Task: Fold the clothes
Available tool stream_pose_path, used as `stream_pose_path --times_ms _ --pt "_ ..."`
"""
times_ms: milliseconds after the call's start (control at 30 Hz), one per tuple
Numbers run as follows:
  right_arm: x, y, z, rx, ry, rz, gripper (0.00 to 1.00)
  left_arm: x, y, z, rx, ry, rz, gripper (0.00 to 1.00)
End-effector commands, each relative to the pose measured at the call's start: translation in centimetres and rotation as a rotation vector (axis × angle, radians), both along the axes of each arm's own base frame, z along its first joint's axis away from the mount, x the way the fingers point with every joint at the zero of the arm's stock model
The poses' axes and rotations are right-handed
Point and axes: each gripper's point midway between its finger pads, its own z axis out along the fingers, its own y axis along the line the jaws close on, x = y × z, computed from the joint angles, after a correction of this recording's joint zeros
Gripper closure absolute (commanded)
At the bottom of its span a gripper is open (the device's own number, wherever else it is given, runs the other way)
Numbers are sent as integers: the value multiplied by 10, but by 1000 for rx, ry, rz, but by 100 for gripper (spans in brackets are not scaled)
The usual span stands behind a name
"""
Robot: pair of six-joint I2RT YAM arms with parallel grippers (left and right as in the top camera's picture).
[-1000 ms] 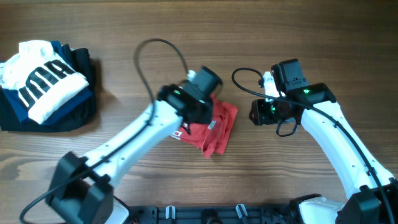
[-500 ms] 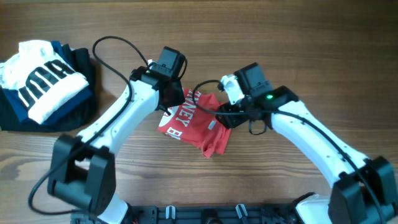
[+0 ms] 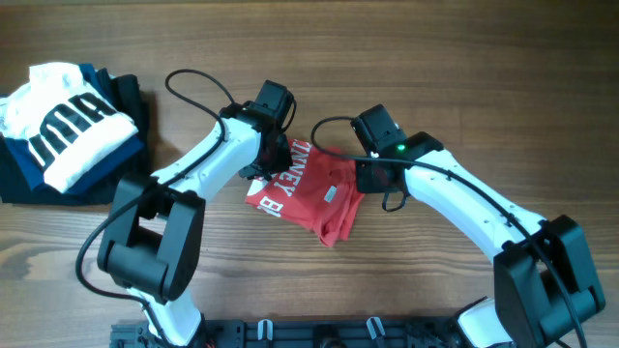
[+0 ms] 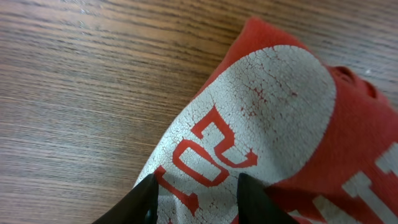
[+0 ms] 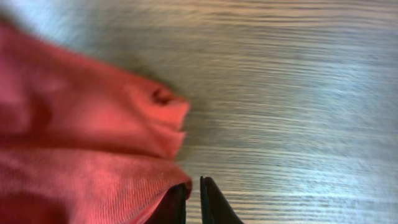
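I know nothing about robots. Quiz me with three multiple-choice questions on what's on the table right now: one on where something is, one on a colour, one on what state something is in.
1. Where is the pile of clothes on the table?
A. far left
B. far right
C. dead centre

2. What colour is the shirt in the middle?
A. blue
B. red with white print
C. green

3. How does that shirt lie?
A. hanging in the air
B. bunched up on the table
C. stacked on the pile

Answers:
1 A: the overhead view shows the pile at the left edge.
2 B: red cloth with cracked white print shows in the left wrist view.
3 B: it lies creased on the wood, apart from the pile.
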Motion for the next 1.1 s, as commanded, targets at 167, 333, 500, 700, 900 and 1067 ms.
stream_pose_path --times_ms 167,333,500,700,900,1067 --pt "-6 -26 0 -104 8 -151 80 0 -2 -5 -16 20 15 60" --pt "0 -7 31 -13 -54 -6 82 0 -2 -5 -16 20 16 59" --pt "13 43 91 227 -239 283 75 1 -2 -5 -16 20 16 59" --pt "9 50 81 234 -207 363 70 0 -2 -5 -16 20 16 59" --pt "0 65 48 277 -85 402 69 1 -2 -5 -16 19 16 59" --pt "-2 70 24 258 -31 412 68 1 -2 -5 -16 20 16 58"
